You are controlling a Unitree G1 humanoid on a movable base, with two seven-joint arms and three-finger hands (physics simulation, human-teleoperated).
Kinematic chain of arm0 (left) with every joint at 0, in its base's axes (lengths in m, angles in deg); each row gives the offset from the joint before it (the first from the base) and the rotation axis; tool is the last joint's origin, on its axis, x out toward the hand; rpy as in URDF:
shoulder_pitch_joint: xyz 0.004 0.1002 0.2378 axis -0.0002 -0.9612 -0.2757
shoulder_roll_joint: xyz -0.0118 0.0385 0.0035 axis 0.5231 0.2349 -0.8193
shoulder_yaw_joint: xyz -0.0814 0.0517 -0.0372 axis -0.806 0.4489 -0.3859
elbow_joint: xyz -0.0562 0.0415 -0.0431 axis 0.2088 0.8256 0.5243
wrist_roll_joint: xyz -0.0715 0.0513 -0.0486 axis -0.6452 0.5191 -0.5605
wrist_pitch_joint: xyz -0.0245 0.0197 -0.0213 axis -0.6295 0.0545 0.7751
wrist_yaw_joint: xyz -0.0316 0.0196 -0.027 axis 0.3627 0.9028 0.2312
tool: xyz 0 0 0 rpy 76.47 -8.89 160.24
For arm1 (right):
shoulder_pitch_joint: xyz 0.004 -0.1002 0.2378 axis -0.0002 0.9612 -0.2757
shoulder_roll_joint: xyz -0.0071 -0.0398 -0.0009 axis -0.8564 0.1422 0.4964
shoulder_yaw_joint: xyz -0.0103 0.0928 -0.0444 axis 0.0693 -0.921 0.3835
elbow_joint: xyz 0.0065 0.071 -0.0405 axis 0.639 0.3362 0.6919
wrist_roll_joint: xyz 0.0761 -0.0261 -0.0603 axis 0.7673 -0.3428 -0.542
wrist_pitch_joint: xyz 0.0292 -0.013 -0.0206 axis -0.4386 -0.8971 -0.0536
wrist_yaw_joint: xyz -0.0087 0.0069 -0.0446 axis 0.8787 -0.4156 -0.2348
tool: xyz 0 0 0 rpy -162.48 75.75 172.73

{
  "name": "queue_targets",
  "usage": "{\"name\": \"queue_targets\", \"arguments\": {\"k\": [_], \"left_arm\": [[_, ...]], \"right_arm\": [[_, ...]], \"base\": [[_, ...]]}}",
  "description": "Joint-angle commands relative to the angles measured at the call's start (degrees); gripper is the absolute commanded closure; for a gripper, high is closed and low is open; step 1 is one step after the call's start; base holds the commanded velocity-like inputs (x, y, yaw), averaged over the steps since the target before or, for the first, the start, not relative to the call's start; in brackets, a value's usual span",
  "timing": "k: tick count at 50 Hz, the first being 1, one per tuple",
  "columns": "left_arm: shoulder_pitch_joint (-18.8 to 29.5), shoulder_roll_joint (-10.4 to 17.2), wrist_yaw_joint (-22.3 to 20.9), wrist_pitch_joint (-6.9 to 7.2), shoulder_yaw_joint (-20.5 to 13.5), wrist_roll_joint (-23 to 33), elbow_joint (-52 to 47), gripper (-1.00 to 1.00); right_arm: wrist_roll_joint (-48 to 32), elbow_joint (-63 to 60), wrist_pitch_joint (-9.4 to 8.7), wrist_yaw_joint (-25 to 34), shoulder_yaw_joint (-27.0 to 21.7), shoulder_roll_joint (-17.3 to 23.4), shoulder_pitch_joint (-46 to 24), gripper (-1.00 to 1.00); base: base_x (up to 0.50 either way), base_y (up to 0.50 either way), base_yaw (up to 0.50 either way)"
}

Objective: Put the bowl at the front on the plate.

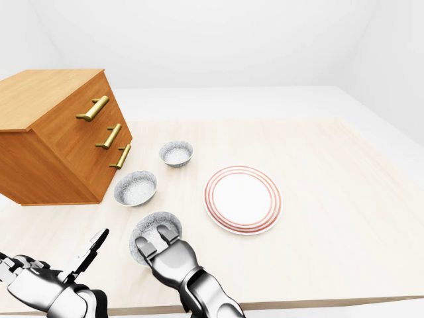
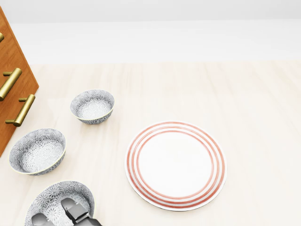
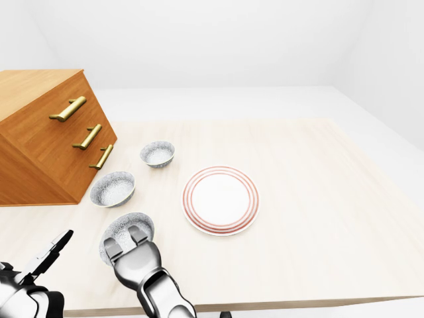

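Three bowls line the tabletop [image 1: 344, 199]; the nearest bowl [image 1: 151, 228], left of the plate [image 1: 242, 199], has the right hand [image 1: 162, 246] over its rim, fingers seemingly unclosed. Grasping comes next, then lifting rightward.

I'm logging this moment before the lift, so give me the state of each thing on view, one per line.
Nearest bowl: upright on the table, right hand's fingers over its rim and inside.
Middle bowl: upright, empty, untouched.
Far bowl: upright, empty, untouched.
Plate: flat, empty.
Drawer unit: all three drawers shut.
Right hand: on the nearest bowl; grip unclear.
Left hand: open, holding nothing.
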Motion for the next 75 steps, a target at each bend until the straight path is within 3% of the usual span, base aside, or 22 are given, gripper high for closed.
{"name": "queue_targets", "arguments": {"k": [1,21,58,60,61,75], "left_arm": [[-0.1,-0.1,0.0,0.0,-0.1,0.0,-0.5,-1.0],[0.0,-0.1,0.0,0.0,0.0,0.1,0.0,-1.0],[0.0,-0.2,0.0,0.0,0.0,0.1,-0.1,-1.0],[0.1,-0.1,0.0,0.0,0.0,0.1,0.3,-1.0],[-0.1,-0.1,0.0,0.0,0.1,0.1,-0.1,-1.0],[-0.6,-0.7,0.0,0.0,-0.4,0.0,-2.0,-1.0]], "right_arm": [[-1.1,0.8,0.0,1.1,0.1,-0.2,-0.3,-1.0],[-9.9,1.3,0.0,4.7,-0.8,-0.2,-0.6,-1.0],[-8.8,9.9,0.0,4.7,-7.5,-2.9,-5.5,-1.0],[-9.1,10.3,0.0,5.0,-7.7,-3.1,-5.9,-0.24],[-9.2,10.3,0.0,5.0,-7.9,-3.4,-6.4,1.0],[-15.1,9.9,0.0,3.7,-10.2,-5.6,-11.2,1.0]], "base": [[0.0,0.0,0.0],[0.0,0.0,0.0],[0.0,0.0,0.0],[0.0,0.0,0.0],[0.0,0.0,0.0],[0.0,0.0,0.0]]}}
